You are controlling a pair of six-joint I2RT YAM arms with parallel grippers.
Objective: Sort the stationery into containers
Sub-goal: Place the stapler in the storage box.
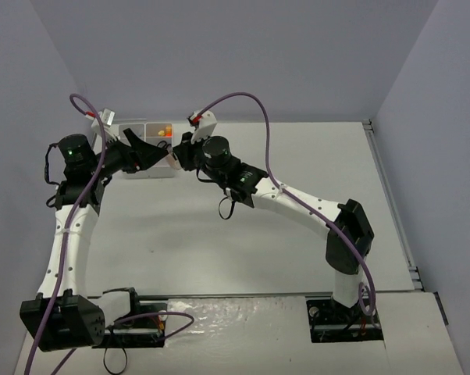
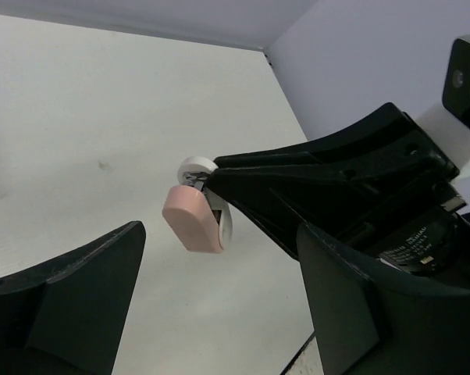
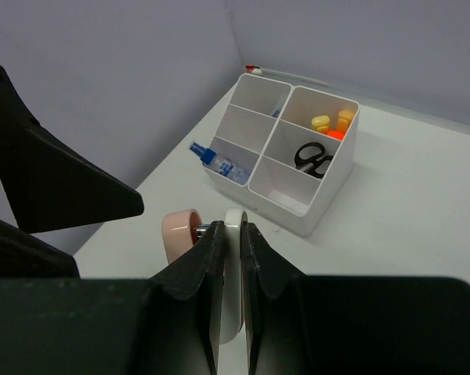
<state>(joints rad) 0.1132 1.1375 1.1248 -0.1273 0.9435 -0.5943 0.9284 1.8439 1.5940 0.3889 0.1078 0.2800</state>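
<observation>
My right gripper [image 3: 233, 230] is shut on a white tape ring [image 3: 235, 234] with a pink piece [image 3: 177, 233] attached to its side, held above the table. In the left wrist view the pink piece [image 2: 192, 220] and ring [image 2: 223, 223] hang just ahead of my open, empty left gripper [image 2: 219, 262], clamped by the right fingers [image 2: 251, 176]. The white six-compartment tray [image 3: 329, 187] holds black-handled scissors [image 3: 313, 158], an orange marker [image 3: 340, 123], a yellow stick [image 3: 321, 122] and a blue-capped bottle [image 3: 219, 162]. In the top view both grippers [image 1: 158, 154] [image 1: 180, 152] meet beside the tray [image 1: 129, 129].
A thin pencil with a red tip [image 3: 286, 74] lies behind the tray by the back wall. The purple walls stand close behind and left of the tray. Two black left fingers fill the left of the right wrist view.
</observation>
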